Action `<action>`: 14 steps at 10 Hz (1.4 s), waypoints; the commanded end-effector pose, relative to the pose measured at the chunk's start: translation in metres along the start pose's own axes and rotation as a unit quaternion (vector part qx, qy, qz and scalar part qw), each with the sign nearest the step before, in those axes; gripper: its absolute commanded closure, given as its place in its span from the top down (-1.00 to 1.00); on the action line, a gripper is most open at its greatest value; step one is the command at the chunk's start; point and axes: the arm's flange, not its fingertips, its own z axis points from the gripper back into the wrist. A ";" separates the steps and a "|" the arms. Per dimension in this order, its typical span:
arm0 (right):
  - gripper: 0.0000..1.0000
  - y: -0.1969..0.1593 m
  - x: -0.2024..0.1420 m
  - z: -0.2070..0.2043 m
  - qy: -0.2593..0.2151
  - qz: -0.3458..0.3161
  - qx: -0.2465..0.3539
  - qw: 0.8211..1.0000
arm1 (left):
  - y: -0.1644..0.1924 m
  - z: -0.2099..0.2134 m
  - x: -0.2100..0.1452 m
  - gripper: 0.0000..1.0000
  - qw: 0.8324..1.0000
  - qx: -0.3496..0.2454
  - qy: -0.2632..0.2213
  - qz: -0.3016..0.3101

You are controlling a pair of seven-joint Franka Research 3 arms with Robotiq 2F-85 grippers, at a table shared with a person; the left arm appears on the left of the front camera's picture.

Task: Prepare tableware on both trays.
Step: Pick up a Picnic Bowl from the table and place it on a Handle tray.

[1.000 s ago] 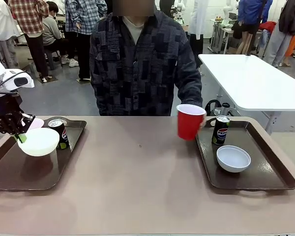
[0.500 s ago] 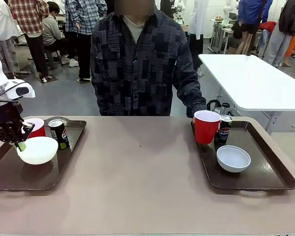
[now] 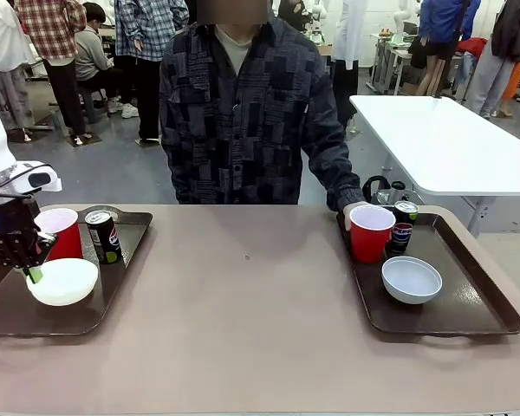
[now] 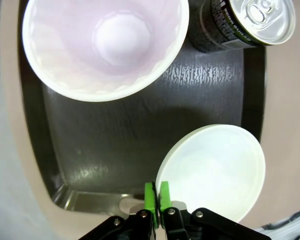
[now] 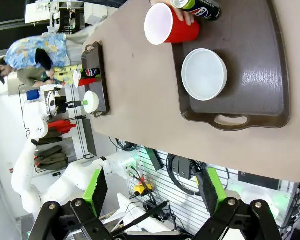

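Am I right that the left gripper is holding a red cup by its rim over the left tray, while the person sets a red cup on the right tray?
Not quite. The left gripper is pinching the rim of a white bowl, not a red cup, as the left wrist view shows. The rest holds: it is over the left tray, and the person's hand is at a red cup on the right tray.

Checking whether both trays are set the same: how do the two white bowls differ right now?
The left bowl is pinched at its rim by the left claw; the right bowl rests free on its tray, with no claw on it. The left bowl is still held just above its tray, by the red cup; the right bowl sits mid-tray, nearer the robot than its cup and can. Both are small, round, white, upright and empty.
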 end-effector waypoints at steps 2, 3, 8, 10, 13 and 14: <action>1.00 0.001 0.000 0.000 0.000 0.002 0.007 1.000 | 0.001 -0.015 0.002 -0.92 1.000 0.016 -0.020 -0.016; 1.00 0.001 0.000 0.000 0.000 0.002 0.007 1.000 | 0.000 -0.016 0.004 -0.92 0.999 0.020 -0.027 -0.014; 1.00 0.001 0.000 0.000 0.000 0.002 0.007 1.000 | 0.001 -0.021 0.006 1.00 0.999 0.034 -0.025 -0.016; 1.00 0.001 0.000 0.000 0.000 0.002 0.007 1.000 | 0.000 -0.023 0.006 0.71 0.999 0.038 -0.021 -0.019; 1.00 0.001 0.000 0.000 0.000 0.002 0.007 1.000 | -0.003 -0.003 0.000 0.50 0.997 0.062 -0.027 -0.028; 1.00 0.001 0.000 0.000 0.000 0.002 0.007 1.000 | -0.009 0.011 -0.007 1.00 0.997 0.051 -0.029 -0.042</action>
